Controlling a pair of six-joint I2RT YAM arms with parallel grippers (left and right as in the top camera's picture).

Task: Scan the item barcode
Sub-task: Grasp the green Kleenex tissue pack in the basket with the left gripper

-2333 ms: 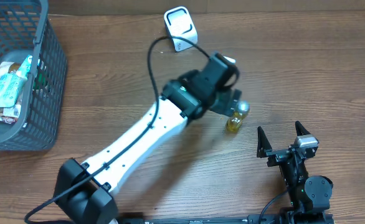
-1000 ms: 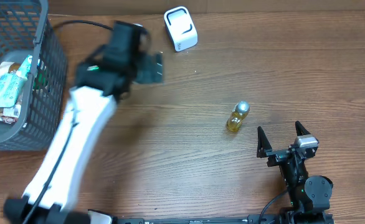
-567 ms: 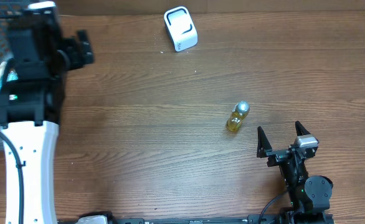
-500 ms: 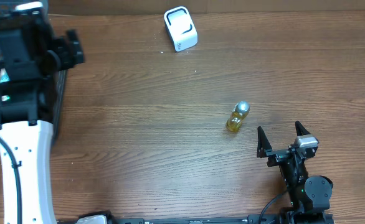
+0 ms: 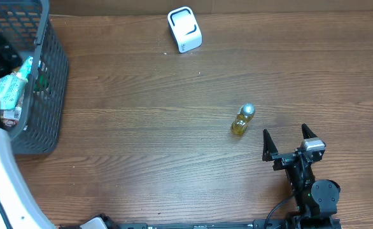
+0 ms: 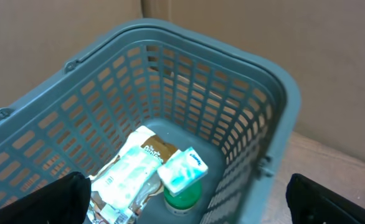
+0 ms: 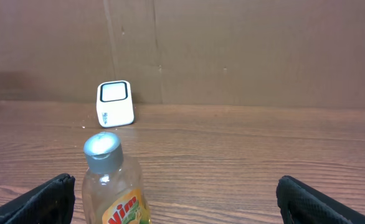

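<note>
Over the far left of the brown wooden table (image 5: 142,159), left gripper (image 6: 185,196) hangs above the grey plastic lattice basket (image 6: 276,93), jaws spread wide, nothing between them; right gripper (image 5: 289,141) rests at the near right edge, jaws likewise released and empty. Candidate items: white-and-teal crinkly packets (image 6: 139,171) lie heaped on the basket floor, a smaller teal-topped packet (image 6: 182,169) partly covering a green-lidded tub (image 6: 184,198); small clear bottle of yellow liquid with a silver cap (image 5: 242,120) stands upright on the open table just beyond the right gripper; white box-shaped barcode scanner (image 5: 184,28) sits at the far edge, well apart from both arms. Judgement: next step is a pick from the basket. Risks: packets overlap, so a closing grip may take two at once, or pinch only loose film that slips on the lift; fingers descending near the wall may snag the lattice or rim and drag the basket; no barcode is readable from here, so the picked item may reach the scanner with its code turned away; the upright bottle would topple if the right arm starts forward carelessly.
</note>
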